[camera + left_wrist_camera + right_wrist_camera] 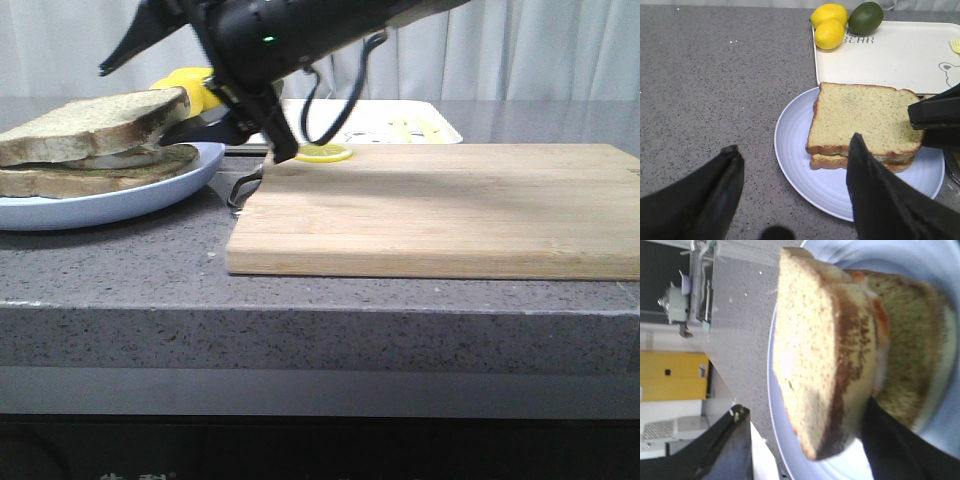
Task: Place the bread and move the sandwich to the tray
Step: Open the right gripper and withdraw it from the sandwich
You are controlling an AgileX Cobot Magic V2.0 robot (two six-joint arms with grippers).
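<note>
The right gripper (pixel 805 440), jaws spread around the sandwich (pixel 865 125) on the plate (pixel 795 145), should stay open and draw back.

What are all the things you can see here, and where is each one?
sandwich: one, greenish-tan bread with brown crust, on the plate
plate: one, pale blue, on the grey counter
tray: one, white, behind the plate
lemons: two, yellow, at the tray's corner
lime: one, green, beside the lemons
lemon slice: one, yellow, far edge of the cutting board
cutting board: one, wooden, right of the plate
left tool: black, open, above the plate
right tool: black, open, around the sandwich's top slice
</note>
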